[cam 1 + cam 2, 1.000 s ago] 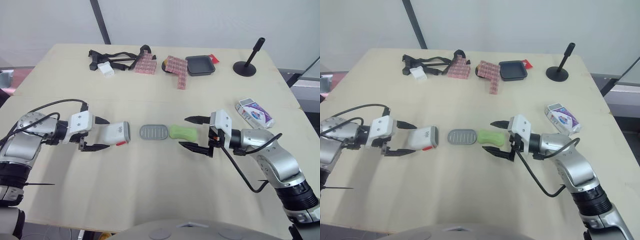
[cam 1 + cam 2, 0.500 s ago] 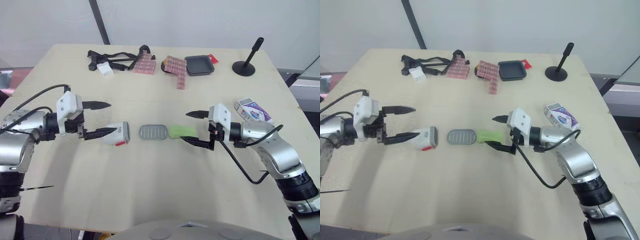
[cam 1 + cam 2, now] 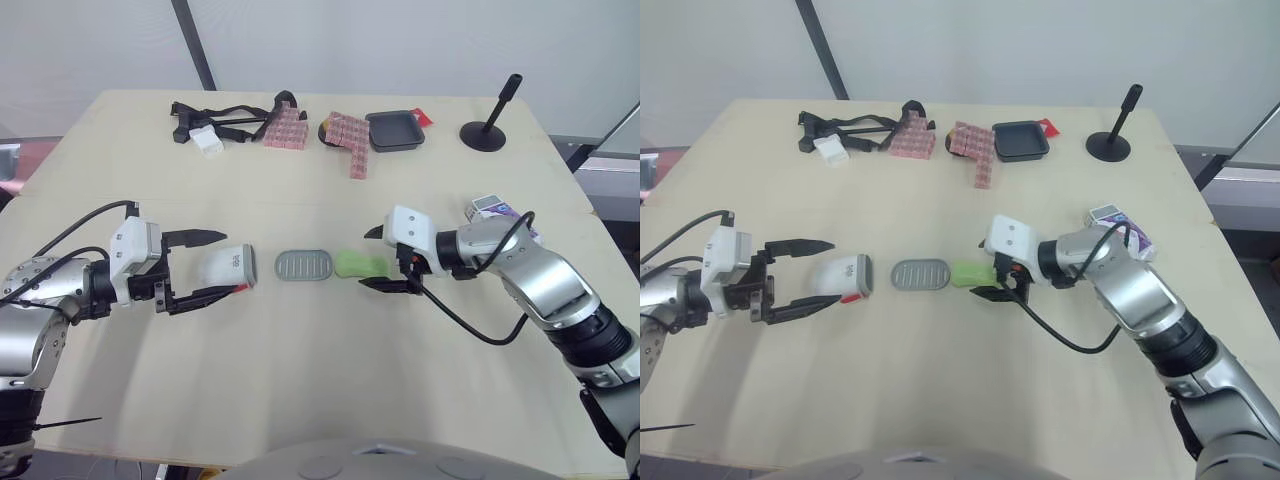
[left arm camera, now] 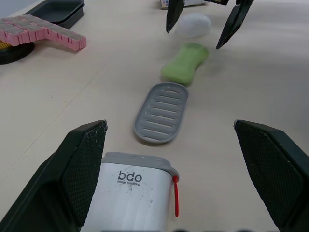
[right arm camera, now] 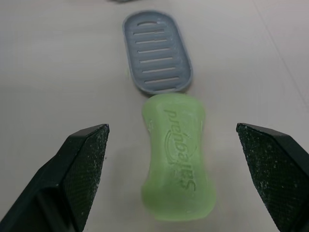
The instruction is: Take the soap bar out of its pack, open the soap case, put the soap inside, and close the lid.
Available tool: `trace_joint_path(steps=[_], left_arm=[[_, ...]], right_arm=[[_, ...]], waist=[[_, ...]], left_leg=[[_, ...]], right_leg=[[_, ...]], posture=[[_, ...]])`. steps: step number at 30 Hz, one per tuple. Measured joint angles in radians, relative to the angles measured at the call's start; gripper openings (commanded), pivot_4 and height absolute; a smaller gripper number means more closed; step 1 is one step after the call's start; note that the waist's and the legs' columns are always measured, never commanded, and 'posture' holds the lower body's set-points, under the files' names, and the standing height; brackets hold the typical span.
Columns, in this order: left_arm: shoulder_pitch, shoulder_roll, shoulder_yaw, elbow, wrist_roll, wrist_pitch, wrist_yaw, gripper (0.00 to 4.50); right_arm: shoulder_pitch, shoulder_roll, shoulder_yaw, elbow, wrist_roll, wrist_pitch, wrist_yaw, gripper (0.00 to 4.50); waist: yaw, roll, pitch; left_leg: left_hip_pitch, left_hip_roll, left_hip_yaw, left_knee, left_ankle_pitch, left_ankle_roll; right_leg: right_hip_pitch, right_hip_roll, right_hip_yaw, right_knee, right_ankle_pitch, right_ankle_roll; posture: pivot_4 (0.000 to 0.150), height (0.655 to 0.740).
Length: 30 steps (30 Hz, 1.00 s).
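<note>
The green soap bar lies bare on the table, end to end with a grey ribbed insert. Left of the insert lies the white soap case with a red latch, on its side. My left gripper is open, its fingers higher than the case. My right gripper is open and straddles the soap's right end; in the right wrist view the soap sits between the wide-apart fingers. The purple-and-white soap pack lies behind my right forearm, partly hidden.
Along the table's far edge are black straps, a small white box, pink blocks, a black tray and a black stand. The table's near half is bare.
My right gripper has moved left until its fingers flank the soap's end. My left gripper has risen higher than the case.
</note>
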Motion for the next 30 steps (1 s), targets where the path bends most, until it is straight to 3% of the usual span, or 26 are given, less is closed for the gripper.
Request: trace_joint_path(steps=[9, 26, 27, 30], left_arm=[[0.031, -0.002, -0.007, -0.058, 0.013, -0.001, 0.031, 4.47], [0.037, -0.006, -0.032, -0.052, 0.048, -0.025, 0.037, 4.47], [0.037, -0.006, -0.032, -0.047, 0.05, -0.028, 0.037, 4.5], [0.036, -0.006, -0.032, -0.037, 0.053, -0.033, 0.037, 4.5]], right_arm=[[-0.087, 0.046, 0.144, 0.146, -0.115, 0.072, -0.006, 4.5], [-0.206, 0.123, 0.207, 0.183, -0.174, 0.243, -0.011, 4.5], [-0.208, 0.126, 0.21, 0.183, -0.177, 0.243, -0.013, 3.92], [-0.209, 0.131, 0.219, 0.178, -0.176, 0.246, -0.01, 3.04]], waist=[[-0.002, 0.0, 0.0], [0.0, 0.0, 0.0], [-0.001, 0.0, 0.0], [-0.001, 0.0, 0.0]], left_leg=[[0.0, 0.0, 0.0, -0.001, 0.0, -0.001], [0.0, 0.0, 0.0, 0.0, 0.001, -0.001], [0.0, 0.0, 0.0, 0.0, 0.001, -0.001], [0.0, 0.0, 0.0, 0.0, 0.001, -0.002]], right_leg=[[0.0, 0.0, 0.0, 0.0, 0.0, 0.0], [0.0, 0.0, 0.0, 0.002, 0.0, -0.001], [0.0, 0.0, 0.0, 0.002, 0.0, -0.001], [0.0, 0.0, 0.0, 0.002, 0.0, -0.001]], posture=[[0.15, 0.74], [0.15, 0.74], [0.15, 0.74], [0.15, 0.74]])
